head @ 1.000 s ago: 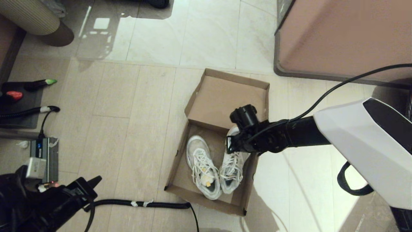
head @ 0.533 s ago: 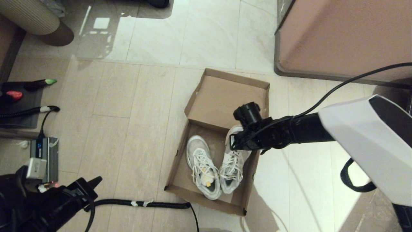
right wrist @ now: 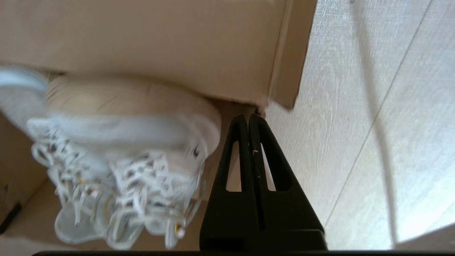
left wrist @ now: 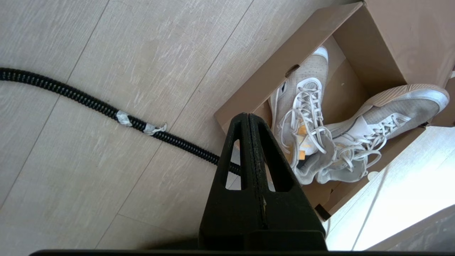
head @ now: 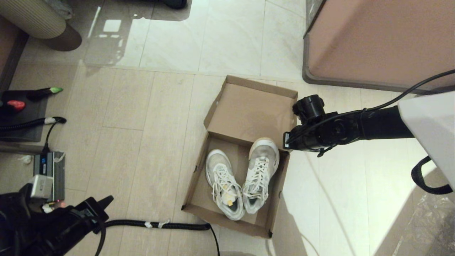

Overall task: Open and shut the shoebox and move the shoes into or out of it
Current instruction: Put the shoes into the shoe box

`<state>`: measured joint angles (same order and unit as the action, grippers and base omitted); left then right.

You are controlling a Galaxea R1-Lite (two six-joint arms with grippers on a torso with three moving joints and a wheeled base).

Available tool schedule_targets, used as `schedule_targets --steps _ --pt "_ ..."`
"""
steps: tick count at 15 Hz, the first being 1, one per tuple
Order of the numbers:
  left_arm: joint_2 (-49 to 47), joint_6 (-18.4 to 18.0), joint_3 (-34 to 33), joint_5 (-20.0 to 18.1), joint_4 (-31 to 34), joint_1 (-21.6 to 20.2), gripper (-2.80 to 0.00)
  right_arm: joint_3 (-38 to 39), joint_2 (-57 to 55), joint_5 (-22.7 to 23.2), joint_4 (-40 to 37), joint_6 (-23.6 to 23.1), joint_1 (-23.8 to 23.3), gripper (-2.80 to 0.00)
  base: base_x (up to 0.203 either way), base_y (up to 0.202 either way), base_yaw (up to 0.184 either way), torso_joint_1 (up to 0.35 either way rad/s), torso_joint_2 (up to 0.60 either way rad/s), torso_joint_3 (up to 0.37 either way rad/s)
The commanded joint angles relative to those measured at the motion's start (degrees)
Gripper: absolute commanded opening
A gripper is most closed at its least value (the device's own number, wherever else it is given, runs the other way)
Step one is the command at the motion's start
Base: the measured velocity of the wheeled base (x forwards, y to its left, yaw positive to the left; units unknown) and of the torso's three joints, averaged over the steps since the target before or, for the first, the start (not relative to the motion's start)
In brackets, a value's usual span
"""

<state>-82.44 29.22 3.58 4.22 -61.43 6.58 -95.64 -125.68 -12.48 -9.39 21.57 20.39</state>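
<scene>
Cabinet (head: 384,39), pinkish-brown, fills the far right corner of the head view, standing on a pale tiled and wood-look floor (head: 142,117). Next in size is the shoebox (head: 245,106), brown cardboard, lying open on the floor with its hinged lid (head: 252,110) folded back flat on the far side. The shoes (head: 241,181) lie side by side inside the tray, toes toward the lid and heels toward the robot; the right-hand sneaker (head: 261,170) leans with its toe up near the tray's right wall, the left one (head: 222,185) flat on the bottom.

The right arm reaches in from the right, level above the floor, and the right gripper (head: 286,140) hangs just beside the box's right wall, near the hinge corner and close to the tilted sneaker's toe. In the right wrist view its fingers (right wrist: 245,149) are pressed fully together with nothing between them, their tips over the box corner (right wrist: 280,96), clear of the shoe (right wrist: 142,117).

The left gripper (head: 101,204) sits high at the near left, well apart from the box, jaws likewise closed flat on each other and empty, pointing toward the tray's near corner in its wrist view (left wrist: 249,142). A black corrugated hose (head: 160,225) runs along the floor from it to the box's near side.
</scene>
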Motion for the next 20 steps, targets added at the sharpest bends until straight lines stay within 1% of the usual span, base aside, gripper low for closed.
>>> schedule_targets --steps 1,5,6,9,17,19,20 --pt "-0.80 0.39 0.56 0.09 -0.36 0.01 -2.80 -2.88 -3.54 -0.09 0.04 0.22 0.04 -2.80 0.000 0.000 0.000 0.000 0.00 0.000" --pt "-2.30 0.38 2.41 -0.26 -0.45 0.09 -2.80 -14.60 -10.71 -0.16 -0.50 0.10 0.13 -2.80 0.000 0.000 0.000 0.000 0.00 0.000" --pt "-2.54 0.31 2.48 -0.26 -0.45 0.07 -2.80 -16.11 -11.94 -0.18 -1.30 -0.24 0.37 -2.80 0.000 0.000 0.000 0.000 0.00 0.000" --pt "-3.39 0.40 2.93 -0.26 -0.45 0.10 -2.80 -16.15 -13.07 -0.15 -1.42 -0.38 2.78 -2.80 0.000 0.000 0.000 0.000 0.00 0.000" --pt "-4.75 0.49 4.65 -0.17 -0.45 0.04 -2.80 -16.07 -13.71 -0.09 -2.39 -0.55 14.12 -2.80 0.000 0.000 0.000 0.000 0.00 0.000" --pt "-4.66 0.49 4.95 -0.17 -0.45 0.01 -2.80 -16.15 -15.06 -0.01 -2.73 -0.77 15.76 -2.80 0.000 0.000 0.000 0.000 0.00 0.000" --pt "-4.57 0.49 4.95 -0.17 -0.45 0.01 -2.80 -16.15 -15.81 0.00 -2.71 -1.67 16.31 -2.80 0.000 0.000 0.000 0.000 0.00 0.000"
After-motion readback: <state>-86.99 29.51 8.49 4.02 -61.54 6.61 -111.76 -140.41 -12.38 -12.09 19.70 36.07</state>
